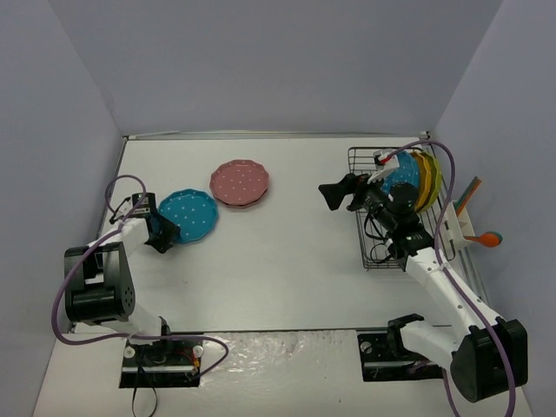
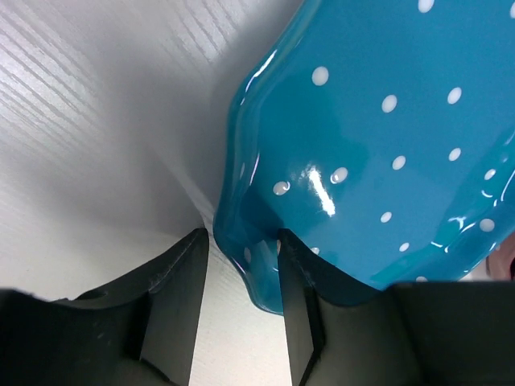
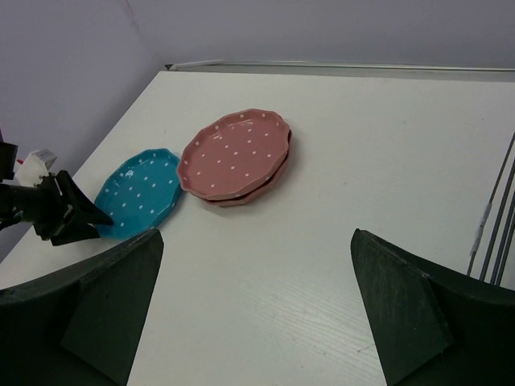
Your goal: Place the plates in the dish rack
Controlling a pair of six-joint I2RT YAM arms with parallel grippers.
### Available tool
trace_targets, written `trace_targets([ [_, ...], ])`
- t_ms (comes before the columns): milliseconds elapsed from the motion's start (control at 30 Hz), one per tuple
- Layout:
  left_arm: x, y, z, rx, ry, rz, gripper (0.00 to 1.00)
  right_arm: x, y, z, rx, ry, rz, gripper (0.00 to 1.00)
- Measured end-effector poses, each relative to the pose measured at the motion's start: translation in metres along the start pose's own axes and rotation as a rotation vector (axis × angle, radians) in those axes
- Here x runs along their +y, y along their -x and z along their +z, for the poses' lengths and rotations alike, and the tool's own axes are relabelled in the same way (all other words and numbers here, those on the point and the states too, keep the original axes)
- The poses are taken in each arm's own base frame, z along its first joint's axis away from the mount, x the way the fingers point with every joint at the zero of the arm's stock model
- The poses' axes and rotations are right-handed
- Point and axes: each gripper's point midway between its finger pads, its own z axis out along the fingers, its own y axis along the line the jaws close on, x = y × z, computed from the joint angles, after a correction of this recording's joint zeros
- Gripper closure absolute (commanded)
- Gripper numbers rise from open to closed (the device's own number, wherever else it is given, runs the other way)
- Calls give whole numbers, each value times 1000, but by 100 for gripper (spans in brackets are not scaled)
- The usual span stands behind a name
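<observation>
The blue plate (image 1: 188, 216) lies flat on the desk (image 1: 287, 278), its left rim straddled by the left end effector (image 1: 163, 236) — whether it is clamped cannot be told. The dish rack (image 1: 373, 259) stands well to the right, by the wide-spread, empty right end effector (image 1: 340, 193).

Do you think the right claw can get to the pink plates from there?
Probably yes. The right claw is open and points toward the pink plates, with only bare table between them. The blue plate lies off to one side, out of the way.
</observation>
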Motion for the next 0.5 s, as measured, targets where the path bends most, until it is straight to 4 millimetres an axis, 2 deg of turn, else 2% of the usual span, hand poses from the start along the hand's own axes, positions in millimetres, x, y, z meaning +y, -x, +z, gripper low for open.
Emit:
trace_targets([
  [167, -2, 1, 0, 3, -5, -27, 99, 13, -12, 5, 36, 41, 1, 0],
  [333, -5, 8, 1, -13, -24, -83, 100, 28, -36, 14, 103, 81, 18, 0],
  [500, 3, -11, -7, 22, -57, -84, 100, 54, -62, 24, 164, 132, 77, 0],
])
